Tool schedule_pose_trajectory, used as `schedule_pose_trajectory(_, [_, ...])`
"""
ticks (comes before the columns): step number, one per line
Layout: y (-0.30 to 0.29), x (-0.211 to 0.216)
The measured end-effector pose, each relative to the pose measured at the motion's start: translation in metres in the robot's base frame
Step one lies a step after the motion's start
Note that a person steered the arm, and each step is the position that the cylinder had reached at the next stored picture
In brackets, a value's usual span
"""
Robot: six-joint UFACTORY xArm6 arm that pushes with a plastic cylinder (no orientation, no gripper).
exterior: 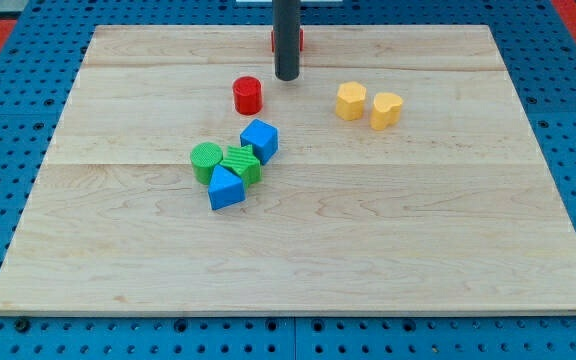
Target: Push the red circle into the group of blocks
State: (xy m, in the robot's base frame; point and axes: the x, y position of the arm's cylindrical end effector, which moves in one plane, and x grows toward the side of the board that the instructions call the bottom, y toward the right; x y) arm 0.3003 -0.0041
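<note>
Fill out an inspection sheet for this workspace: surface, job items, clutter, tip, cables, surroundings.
Surface: wooden board, flat, pale planks.
Job's things: red circle stands alone toward the view's top, apart from the group below it; the group is a green circle, a second green block, a blue cube and a blue block, packed close together.
Clutter: two yellow blocks side by side at the view's right; a red block mostly hidden behind the rod.
Tip: my tip sits just right of and above the red circle, not touching it.
Cables: nothing seen.
Surroundings: blue pegboard around the board.
</note>
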Motion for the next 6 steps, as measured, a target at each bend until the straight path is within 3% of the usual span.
schedule_pose_trajectory(1, [-0.007,0.021])
schedule_pose_trajectory(2, [-0.046,0.005])
schedule_pose_trajectory(3, [-0.072,0.017])
schedule_pose_trajectory(4, [-0.076,0.074])
schedule_pose_trajectory(5, [-0.081,0.047])
schedule_pose_trajectory(6, [-0.116,0.073])
